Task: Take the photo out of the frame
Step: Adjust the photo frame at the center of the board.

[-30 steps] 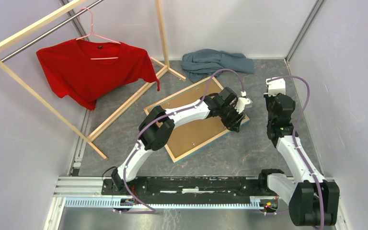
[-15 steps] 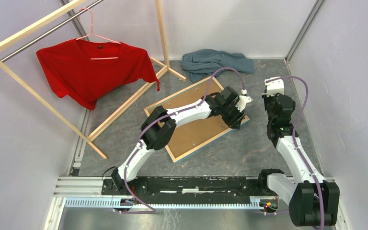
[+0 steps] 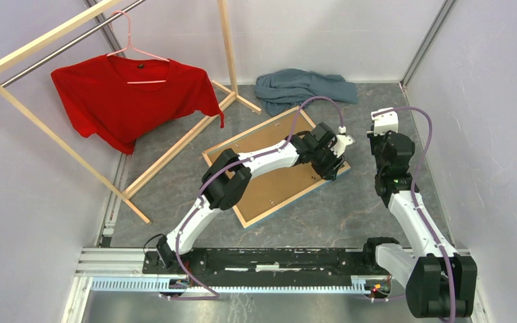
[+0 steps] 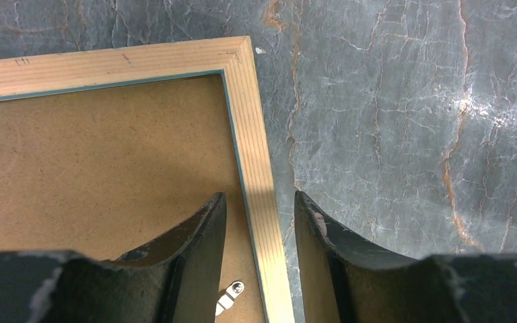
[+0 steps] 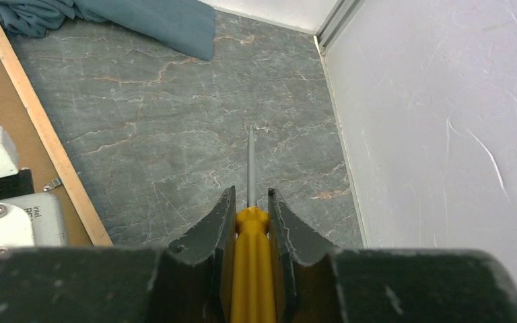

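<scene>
Centrally on grey marbled table [image 5: 175, 121], face down: frame [image 4: 254, 145], brown backing board [image 4: 108, 175] uppermost, photo out of sight. Left gripper [image 4: 259, 198] half open, astride wooden rail near corner, gripping nothing. Right gripper [image 5: 251, 195] clamped on yellow-handled screwdriver [image 5: 250, 232], beside frame

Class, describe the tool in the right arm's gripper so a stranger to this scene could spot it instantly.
Find the frame lying back-up on the grey marbled table; just to its right, near the wall, hangs the right gripper. It is shut on a screwdriver: the only yellow-handled thing here, with a thin grey shaft.
</scene>
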Tool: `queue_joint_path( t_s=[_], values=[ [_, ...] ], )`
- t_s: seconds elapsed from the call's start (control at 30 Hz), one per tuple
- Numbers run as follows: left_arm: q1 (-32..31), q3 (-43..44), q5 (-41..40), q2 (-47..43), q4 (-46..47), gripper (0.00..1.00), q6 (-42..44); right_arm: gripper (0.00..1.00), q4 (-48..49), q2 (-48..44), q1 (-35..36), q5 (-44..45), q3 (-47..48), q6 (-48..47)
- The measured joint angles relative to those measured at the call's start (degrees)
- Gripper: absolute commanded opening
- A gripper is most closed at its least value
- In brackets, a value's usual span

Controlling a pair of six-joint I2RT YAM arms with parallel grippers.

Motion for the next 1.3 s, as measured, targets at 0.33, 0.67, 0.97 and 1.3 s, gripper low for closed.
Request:
queue_joint_path(
  t_s=[0.33, 0.67, 0.97, 1.3],
  values=[
    [-0.5, -3.0, 3.6, -1.3, 1.5, 0.47, 0.6, 0.0, 0.0, 0.0, 0.0, -0.2, 0.0, 0.0],
    [-4.2, -9.6, 8.5, -5.5, -0.2, 0.46, 3.0, 0.0, 0.0, 0.0, 0.0, -0.2, 0.0, 0.0],
    [-7.1, -16.4, 13.2, -10.2, -4.8, 0.46, 9.9, 0.0, 0.0, 0.0, 0.0, -0.2, 0.0, 0.0],
    [-7.1, -19.4, 9.8, -16.1, -10.5, 0.53, 13.6, 0.0, 0.0, 0.0, 0.0, -0.2, 0.0, 0.1]
  ],
)
